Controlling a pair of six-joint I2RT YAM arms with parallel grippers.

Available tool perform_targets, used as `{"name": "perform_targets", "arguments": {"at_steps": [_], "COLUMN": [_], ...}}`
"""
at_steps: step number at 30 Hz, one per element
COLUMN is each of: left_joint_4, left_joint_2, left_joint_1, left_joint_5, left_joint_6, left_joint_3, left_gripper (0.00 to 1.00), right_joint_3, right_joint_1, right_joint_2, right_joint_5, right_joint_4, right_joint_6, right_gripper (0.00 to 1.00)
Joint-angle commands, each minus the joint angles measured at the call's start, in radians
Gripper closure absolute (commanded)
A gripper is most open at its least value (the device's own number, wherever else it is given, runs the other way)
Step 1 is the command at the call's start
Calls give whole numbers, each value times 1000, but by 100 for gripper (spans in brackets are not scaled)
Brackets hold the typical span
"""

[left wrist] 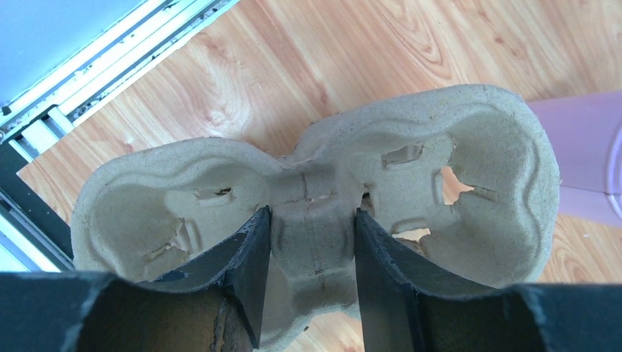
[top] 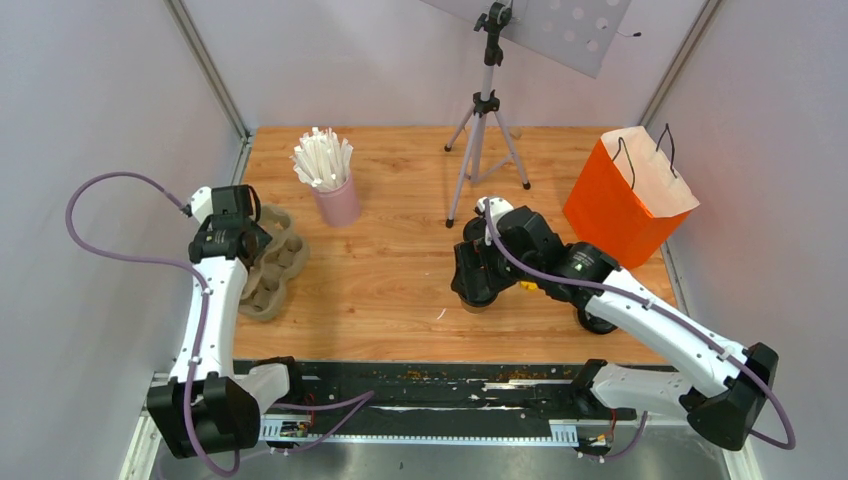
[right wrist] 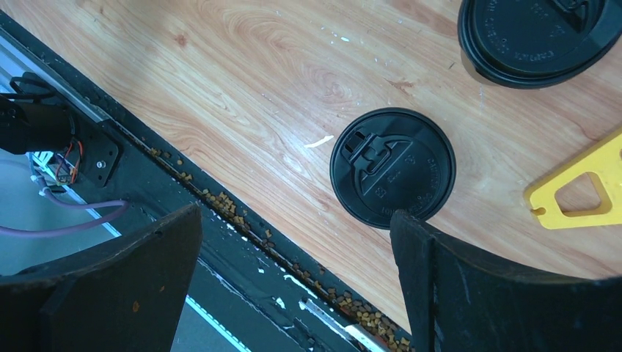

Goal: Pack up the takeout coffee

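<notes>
The left tool [left wrist: 312, 220] was closed onto the moulded pulp tray [left wrist: 469, 132], its two dark flat fingers [left wrist: 253, 271] pressed against either side of the raised middle rib. The tray was grey-brown, fibrous and matt, with rounded wells whose bottoms were torn through in ragged flaps, and it sat at the left edge of the bench [top: 400, 270], a warm, grained wood surface. Just to its right and farther back stood the smooth pink cup [top: 338, 203], packed with thin white sticks [top: 322, 158]. The right tool [right wrist: 297, 220] hung near the middle of the bench with its fingers spread wide and nothing between them. Of the takeout coffee [top: 479, 305], two black-lidded cups showed, one directly beneath that tool and one behind it. The right wrist view showed a glossy round black lid [right wrist: 392, 169] with a raised sip tab, just ahead of the right-hand finger. A second black lid [right wrist: 539, 33] was cut off at the upper corner, and each of the two sat on a cup. A flat yellow plastic piece [right wrist: 579, 183] with a triangular cut-out lay near the first lid. An orange paper bag [top: 620, 205], white inside with dark cord handles, stood open at the far right. A thin-legged tripod [top: 487, 130] stood at the far middle.
</notes>
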Motion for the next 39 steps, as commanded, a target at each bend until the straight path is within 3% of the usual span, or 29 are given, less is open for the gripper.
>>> {"name": "perform_targets", "arguments": {"at_steps": [1,17,25,28,35,39], "left_joint_4": [-4,2,45,52,69,71], "left_joint_2": [-56,-153,-168,-168,-185,-210], "left_joint_1": [11,10,11,11,11,11], "left_joint_5": [43,217,291,337,402,402], "left_joint_6": [73,185,192,203,234,222], "left_joint_3": [38,-28,-57,-69,-104,-122], "left_gripper": [50,49,49,49,49,49], "right_joint_3": [73,328,430,473,503,490], "right_joint_1": [6,6,-15,-100,-436,-607], "right_joint_2": [-47,-73,-53,-30,22,86], "right_joint_5": [48,366,657,733,643,493], "right_joint_4": [-36,-189,-276,-302,-229,-175], "right_joint_6": [13,-3,-69,-128,-332,-384], "right_gripper": [0,0,0,0,0,0]}}
